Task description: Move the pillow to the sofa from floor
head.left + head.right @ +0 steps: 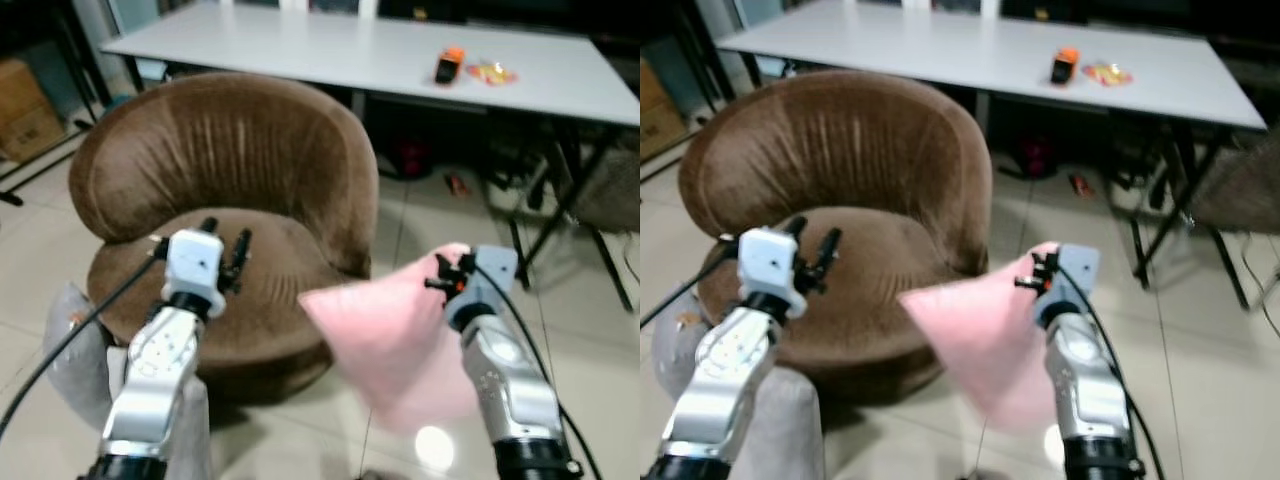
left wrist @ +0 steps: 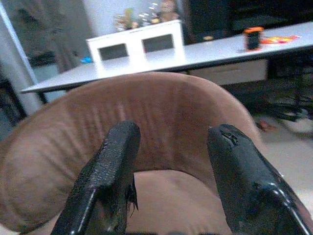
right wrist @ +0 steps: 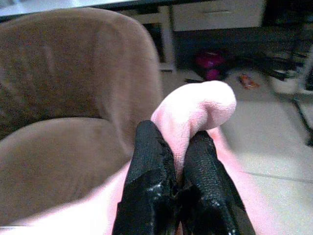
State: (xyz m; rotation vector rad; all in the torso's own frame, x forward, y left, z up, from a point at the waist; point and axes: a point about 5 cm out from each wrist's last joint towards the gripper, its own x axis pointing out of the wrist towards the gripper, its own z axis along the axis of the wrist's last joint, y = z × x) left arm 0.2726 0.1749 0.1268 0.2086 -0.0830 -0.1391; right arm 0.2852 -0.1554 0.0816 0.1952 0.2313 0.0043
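Pillow (image 1: 385, 340), pink and limp, hangs off the floor from the right gripper (image 3: 178, 161), whose fingers are pinched tight on one bunched corner; the cloth bulges out past the fingertips in the right wrist view. The rest of it droops down and toward the robot's left, its free corner close to the front edge of the sofa (image 1: 230, 200), a round brown armchair. It looks light and very soft: it folds under its own weight and will swing with any arm motion, so a corner pinch carries it well enough but gives little say over how it lands. A fuller bite deeper into the corner seam would hold more surely; the cloth seems plush rather than slick, so slipping appears unlikely. The left gripper (image 2: 171, 171) is raised over the seat with its fingers spread wide and nothing between them. Behind the sofa stands a white table (image 1: 330, 50) with an orange object (image 1: 449, 64) on it.
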